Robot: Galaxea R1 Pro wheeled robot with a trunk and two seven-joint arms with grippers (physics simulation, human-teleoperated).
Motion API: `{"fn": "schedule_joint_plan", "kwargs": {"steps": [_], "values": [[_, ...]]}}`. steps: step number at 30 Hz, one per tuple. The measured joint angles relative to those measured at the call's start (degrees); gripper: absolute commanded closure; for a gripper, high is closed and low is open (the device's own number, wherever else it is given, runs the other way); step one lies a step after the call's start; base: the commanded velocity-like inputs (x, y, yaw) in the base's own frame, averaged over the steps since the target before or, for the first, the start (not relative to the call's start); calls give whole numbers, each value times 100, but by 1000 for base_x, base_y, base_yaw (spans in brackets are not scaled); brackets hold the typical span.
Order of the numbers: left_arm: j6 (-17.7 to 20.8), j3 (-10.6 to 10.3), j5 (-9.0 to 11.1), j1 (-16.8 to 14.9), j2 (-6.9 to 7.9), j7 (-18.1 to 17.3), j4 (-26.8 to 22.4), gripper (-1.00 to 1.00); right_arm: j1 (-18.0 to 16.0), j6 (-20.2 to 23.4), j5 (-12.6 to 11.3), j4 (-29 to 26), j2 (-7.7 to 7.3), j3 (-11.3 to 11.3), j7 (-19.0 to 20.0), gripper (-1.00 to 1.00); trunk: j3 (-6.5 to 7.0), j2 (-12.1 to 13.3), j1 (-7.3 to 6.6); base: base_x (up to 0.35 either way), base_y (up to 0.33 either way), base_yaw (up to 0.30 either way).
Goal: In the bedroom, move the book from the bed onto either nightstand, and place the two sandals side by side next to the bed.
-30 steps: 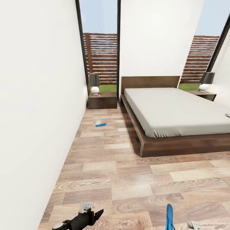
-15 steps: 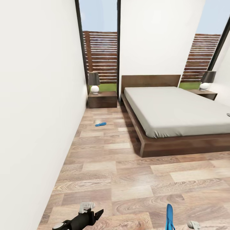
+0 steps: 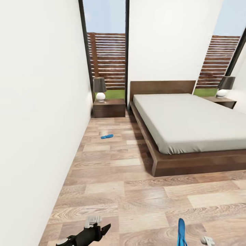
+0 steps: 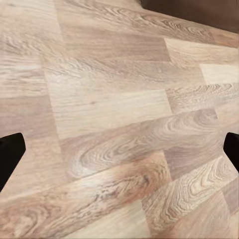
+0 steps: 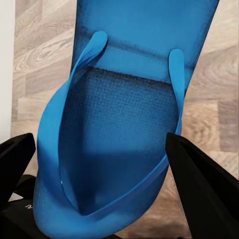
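A blue sandal point(image 3: 107, 136) lies on the wood-plank floor point(image 3: 136, 194) between the white wall and the bed point(image 3: 188, 119), whose grey mattress rests on a dark frame; a lamp point(image 3: 100, 89) stands on the nightstand point(image 3: 109, 108).

Open plank floor point(image 3: 112, 177) lies between the white side wall point(image 3: 37, 112) and the bed point(image 3: 184, 123), a bare lane running ahead of me to the nightstand point(image 3: 109, 108) at the bed's head corner. One blue sandal point(image 3: 107, 136) lies in that lane, nearer the wall than the bed, well short of the nightstand. A lamp point(image 3: 100, 89) occupies the wall-side part of the nightstand top. Beneath my left hand point(image 4: 119, 149), fingers apart, bare floor.
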Motion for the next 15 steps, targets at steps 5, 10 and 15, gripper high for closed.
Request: {"fn": "schedule_joint_plan", "kwargs": {"steps": [5,10,15], "values": [[0,-2,0,0,0,0,0,-100,0,0,0,-4,0,0,0,100,0,0,0,310,0,0],[0,-3,0,0,0,0,0,-100,0,0,-2,-5,0,-7,0,100,0,0,3,120,0,26],[1,-1,0,2,1,0,-2,-100,-2,0,-1,-2,1,-6,-1,100,0,0,3,20,-2,221]]}}
